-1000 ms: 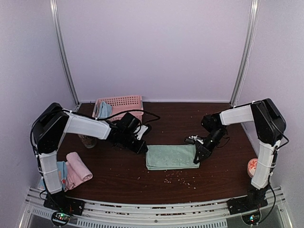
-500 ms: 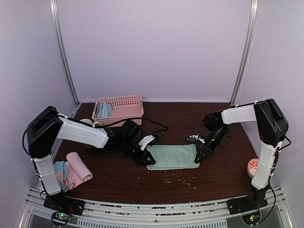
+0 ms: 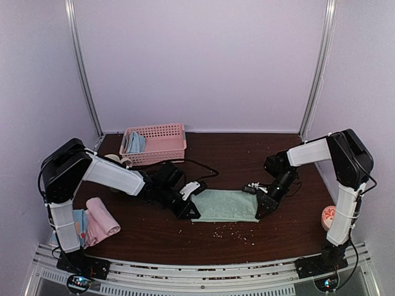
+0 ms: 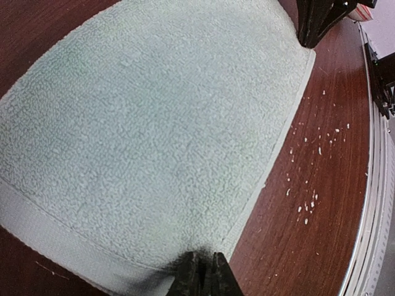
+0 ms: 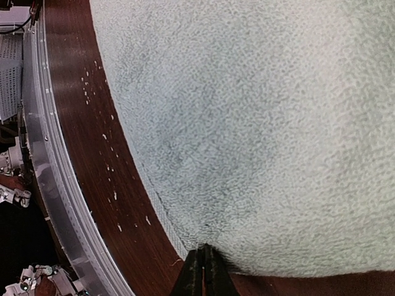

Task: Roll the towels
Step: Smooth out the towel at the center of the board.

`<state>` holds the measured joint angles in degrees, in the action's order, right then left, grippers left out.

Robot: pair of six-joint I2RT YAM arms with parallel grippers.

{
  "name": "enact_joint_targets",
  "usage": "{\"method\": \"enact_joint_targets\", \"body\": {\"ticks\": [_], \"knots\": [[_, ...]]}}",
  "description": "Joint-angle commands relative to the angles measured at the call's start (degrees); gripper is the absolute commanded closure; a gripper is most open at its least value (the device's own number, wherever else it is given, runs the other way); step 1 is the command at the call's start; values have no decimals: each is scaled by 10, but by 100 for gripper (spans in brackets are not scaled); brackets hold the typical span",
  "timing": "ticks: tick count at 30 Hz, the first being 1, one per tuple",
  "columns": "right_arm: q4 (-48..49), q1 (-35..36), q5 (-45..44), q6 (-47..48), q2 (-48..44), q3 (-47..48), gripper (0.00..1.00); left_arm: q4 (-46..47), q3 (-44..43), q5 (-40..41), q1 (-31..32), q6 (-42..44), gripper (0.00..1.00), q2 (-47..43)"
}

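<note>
A pale sage green towel (image 3: 225, 205) lies flat in the middle of the table and fills both wrist views (image 4: 154, 123) (image 5: 259, 123). My left gripper (image 3: 188, 211) is shut on the towel's near left corner (image 4: 205, 266). My right gripper (image 3: 262, 209) is shut on its near right corner (image 5: 203, 256). The right gripper's fingers also show at the top of the left wrist view (image 4: 315, 21). A rolled pink towel (image 3: 102, 216) lies at the left edge beside a blue towel with orange dots (image 3: 79, 223). A light blue towel (image 3: 134, 142) lies in the pink basket (image 3: 166, 132).
The pink perforated basket stands at the back left. White crumbs (image 3: 231, 229) are scattered near the towel's front edge. A round pinkish object (image 3: 329, 214) sits at the right edge. The metal rail (image 3: 197, 277) runs along the table front. Cables (image 3: 197, 165) trail behind the left arm.
My left gripper moved right and down to the towel's near left corner and closed on it. The right gripper shifted slightly toward the near right corner. The towel now lies a little nearer.
</note>
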<state>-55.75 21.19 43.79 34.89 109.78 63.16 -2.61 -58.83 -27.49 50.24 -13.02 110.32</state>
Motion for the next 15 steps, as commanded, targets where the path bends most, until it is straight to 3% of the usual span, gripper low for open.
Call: {"method": "enact_joint_targets", "body": {"ticks": [1,7,15], "knots": [[-24,1,-27,20,-15,25,96,-13,8,18,-1,4,91,21],[-76,-2,22,43,-26,114,95,-14,8,21,-1,4,92,20],[35,-28,-51,-75,36,139,96,-13,9,23,-1,4,92,19]]}}
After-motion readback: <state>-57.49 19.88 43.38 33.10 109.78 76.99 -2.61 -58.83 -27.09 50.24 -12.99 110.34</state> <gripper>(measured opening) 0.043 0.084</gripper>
